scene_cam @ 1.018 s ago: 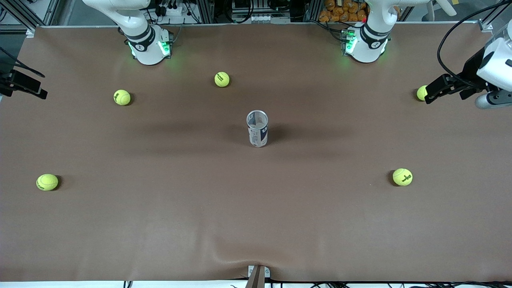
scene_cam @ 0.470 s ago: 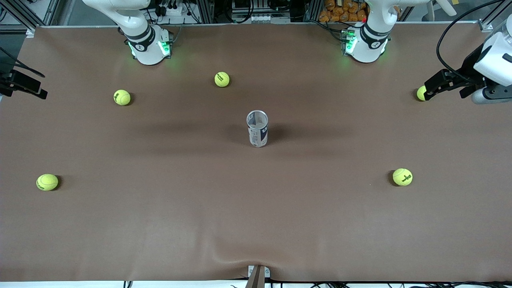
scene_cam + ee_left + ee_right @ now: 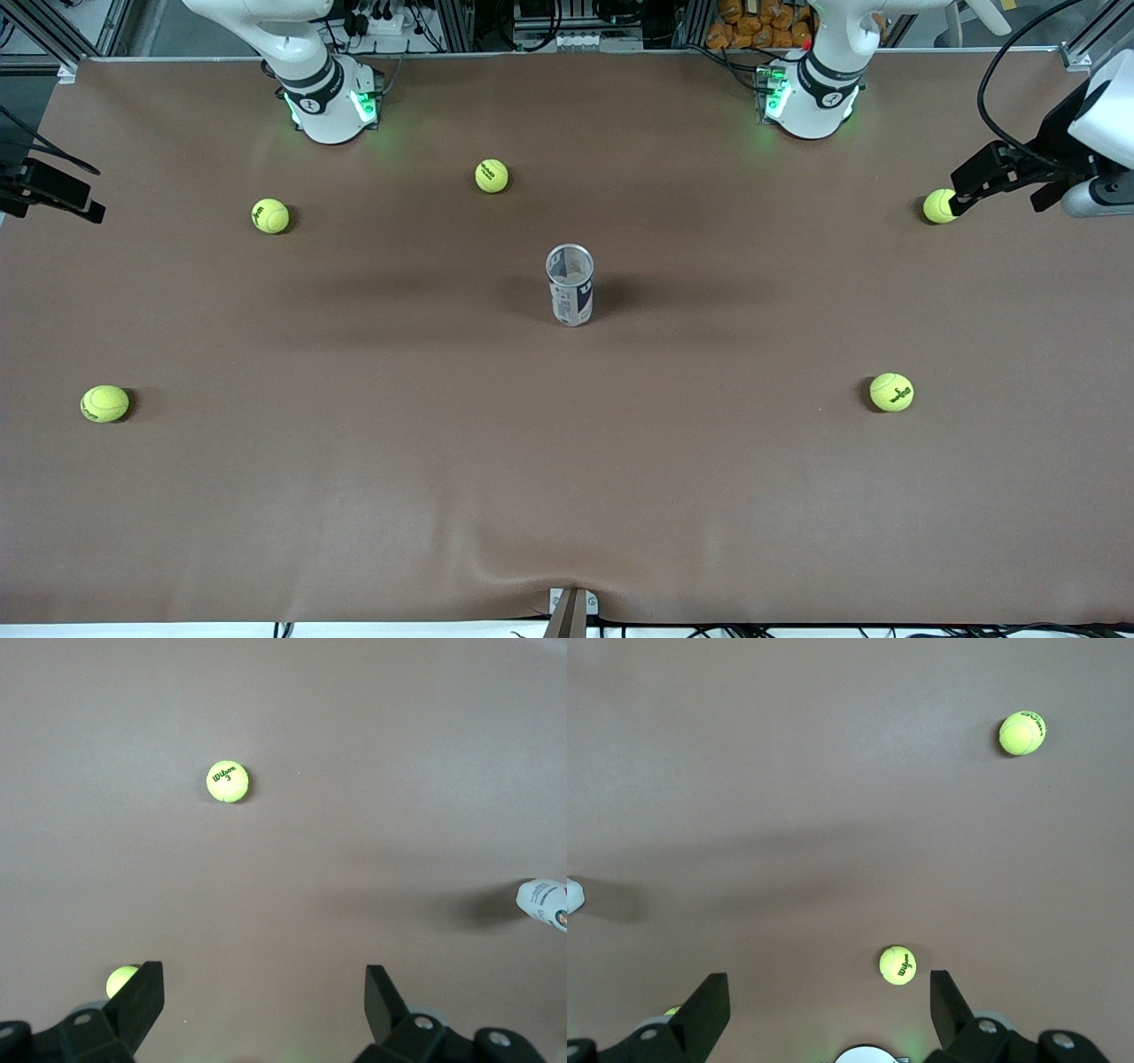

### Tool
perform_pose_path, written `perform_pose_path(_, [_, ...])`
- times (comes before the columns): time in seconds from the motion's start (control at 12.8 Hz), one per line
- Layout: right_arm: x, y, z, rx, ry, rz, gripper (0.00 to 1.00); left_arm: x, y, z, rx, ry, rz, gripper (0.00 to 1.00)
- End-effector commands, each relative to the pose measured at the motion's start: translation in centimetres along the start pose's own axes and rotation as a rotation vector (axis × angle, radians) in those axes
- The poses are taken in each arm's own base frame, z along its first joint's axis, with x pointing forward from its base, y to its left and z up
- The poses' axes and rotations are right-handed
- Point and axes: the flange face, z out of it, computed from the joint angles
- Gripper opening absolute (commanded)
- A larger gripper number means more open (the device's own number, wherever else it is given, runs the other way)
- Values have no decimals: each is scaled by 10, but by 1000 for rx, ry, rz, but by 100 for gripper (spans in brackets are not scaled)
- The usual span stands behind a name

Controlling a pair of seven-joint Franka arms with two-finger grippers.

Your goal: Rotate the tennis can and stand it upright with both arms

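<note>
The tennis can stands upright at the middle of the brown table, open silver rim up, white and dark-blue label on its side. Only its edge shows in the left wrist view and in the right wrist view. My left gripper hangs open over the left arm's end of the table, beside a tennis ball, with nothing between its fingers. My right gripper hangs open and empty at the right arm's end of the table. Both are well away from the can.
Several yellow-green tennis balls lie scattered: one near the bases, one toward the right arm's end, one and one nearer the front camera. The arm bases stand along the table's edge.
The left gripper has risen only slightly. The can and the right gripper have not moved.
</note>
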Motion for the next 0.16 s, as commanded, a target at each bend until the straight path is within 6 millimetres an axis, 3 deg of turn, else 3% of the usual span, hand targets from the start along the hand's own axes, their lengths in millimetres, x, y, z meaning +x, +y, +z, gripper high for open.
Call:
perform_pose_path(0.0, [1,0,0,-4,4,14,100,-2,-6,-17,63,13,13,100])
perform_pose_path(0.08, [1,0,-1,-4,6,14,100,-3,-6,-17,71,7,9,100])
